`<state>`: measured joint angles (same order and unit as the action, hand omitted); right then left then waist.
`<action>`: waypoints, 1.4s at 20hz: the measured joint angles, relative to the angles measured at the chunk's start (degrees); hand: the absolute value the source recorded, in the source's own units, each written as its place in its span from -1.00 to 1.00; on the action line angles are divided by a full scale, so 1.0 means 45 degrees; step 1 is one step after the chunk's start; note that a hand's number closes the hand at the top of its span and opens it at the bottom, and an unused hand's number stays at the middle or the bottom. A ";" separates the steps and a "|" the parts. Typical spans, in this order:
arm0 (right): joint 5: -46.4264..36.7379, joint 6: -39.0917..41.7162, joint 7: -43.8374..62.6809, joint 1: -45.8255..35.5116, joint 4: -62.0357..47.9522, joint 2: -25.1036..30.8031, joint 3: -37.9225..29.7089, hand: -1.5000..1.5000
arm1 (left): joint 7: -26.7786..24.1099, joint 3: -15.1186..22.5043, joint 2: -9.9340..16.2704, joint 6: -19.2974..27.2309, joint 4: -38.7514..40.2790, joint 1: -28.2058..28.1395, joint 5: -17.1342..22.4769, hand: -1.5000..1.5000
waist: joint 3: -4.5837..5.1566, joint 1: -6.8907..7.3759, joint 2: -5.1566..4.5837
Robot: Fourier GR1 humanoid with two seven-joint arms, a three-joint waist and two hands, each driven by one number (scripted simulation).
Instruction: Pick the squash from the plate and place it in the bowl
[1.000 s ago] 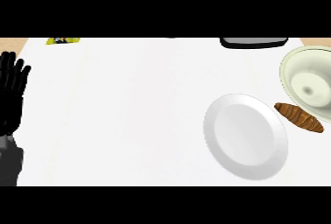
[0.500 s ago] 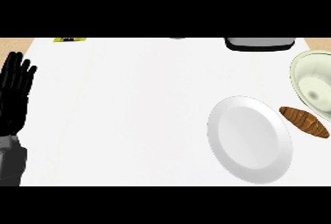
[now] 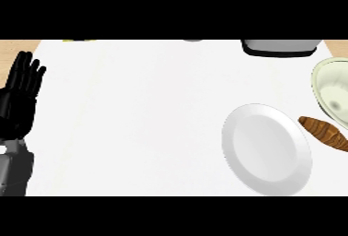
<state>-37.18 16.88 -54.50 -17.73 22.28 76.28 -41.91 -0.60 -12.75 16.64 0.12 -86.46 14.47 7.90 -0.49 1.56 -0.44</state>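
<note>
Resting at the far left edge of the head view, left hand open, fingers straight and pointing up, holding nothing, with its grey forearm running down to the lower left corner. Right hand nowhere in view. Spread out from there, a broad white desk, bare across its middle. Well apart to the right, a white plate, looking taller than wide, nothing lying on it. Just beside the plate's right rim, lying on the desk and not on the plate, the squash: brown, elongated, streaked, tilted with its upper end toward the plate and its lower end running to the right edge of the view; touching the rim or not, cannot tell. Above the squash, at the right edge, a pale greenish bowl, partly cut off by the frame, nothing visible inside. At the top edge, right of centre, a dark-rimmed grey object, only its lower part showing. At the top left, a small yellow-green object, barely visible.
</note>
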 measured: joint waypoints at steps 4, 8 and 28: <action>0.0385 0.0735 0.0148 -0.0632 -0.0207 0.0307 0.0328 1.00 | 0.0048 0.0134 -0.0094 0.0080 0.0031 0.0126 -0.0104 0.00 | 0.0024 0.0107 -0.0014; 0.0548 0.1227 0.0518 -0.1422 -0.0201 0.0182 0.0934 1.00 | 0.0020 0.0287 -0.0226 0.0083 0.0079 0.0223 -0.0155 0.00 | 0.0049 0.0282 -0.0050; -0.0521 0.1611 0.2876 -0.5275 0.0439 -0.3414 0.5303 1.00 | -0.0116 0.0102 -0.0083 -0.0001 0.0459 0.0456 -0.0186 0.00 | 0.0092 0.0191 -0.0026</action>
<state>-39.52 24.13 -41.55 -41.47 24.26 60.92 -18.05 -1.12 -12.29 16.27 0.11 -84.39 16.52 7.06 -0.08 2.42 -0.56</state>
